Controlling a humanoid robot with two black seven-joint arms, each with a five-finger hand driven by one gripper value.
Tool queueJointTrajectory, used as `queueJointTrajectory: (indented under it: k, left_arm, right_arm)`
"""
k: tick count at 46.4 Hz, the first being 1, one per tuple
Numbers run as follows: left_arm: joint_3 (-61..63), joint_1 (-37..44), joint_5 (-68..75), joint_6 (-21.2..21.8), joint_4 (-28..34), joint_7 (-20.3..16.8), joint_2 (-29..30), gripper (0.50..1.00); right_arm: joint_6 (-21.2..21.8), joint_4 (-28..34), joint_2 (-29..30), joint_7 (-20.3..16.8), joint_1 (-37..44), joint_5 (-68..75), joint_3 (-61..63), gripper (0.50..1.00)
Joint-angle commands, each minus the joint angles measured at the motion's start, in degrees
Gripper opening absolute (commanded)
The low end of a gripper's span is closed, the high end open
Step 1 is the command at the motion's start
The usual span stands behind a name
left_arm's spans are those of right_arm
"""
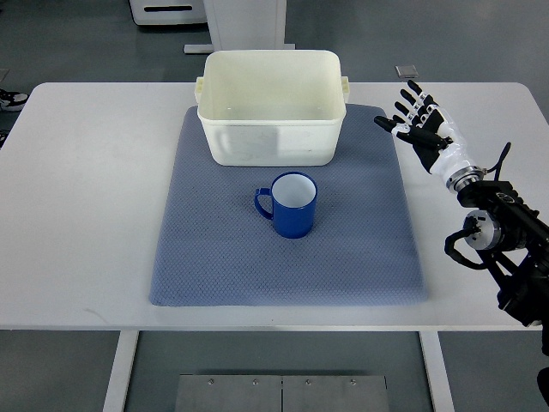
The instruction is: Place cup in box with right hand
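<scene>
Only the right arm is in view. It enters from the right edge, low in the picture, and reaches up and to the left. Its black joints and cables sit near the edge, then a pale wrist follows. The right hand is at the end, held up with the palm side open. The fingers are spread and straight, apart from each other, and they hold nothing.

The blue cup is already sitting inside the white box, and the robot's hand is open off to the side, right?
Not quite. The top view shows the blue cup standing on the grey mat, in front of the white box, not inside it. The right hand is open off to the side.
</scene>
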Motion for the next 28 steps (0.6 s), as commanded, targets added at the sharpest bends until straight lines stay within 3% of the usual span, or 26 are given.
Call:
queueJointTrajectory:
  k: [1,28]
  left_arm:
    - [0.0,0.0,0.0,0.0,0.0,0.0,0.0,1.0]
    - [0.0,0.2,0.0,0.0,0.0,-0.1,0.0,1.0]
  right_arm:
    - [0.0,0.0,-0.1,0.0,0.0,0.0,-0.1,1.0]
    - [0.1,0.2,-0.3,0.0,0.0,0.0,0.0,1.0]
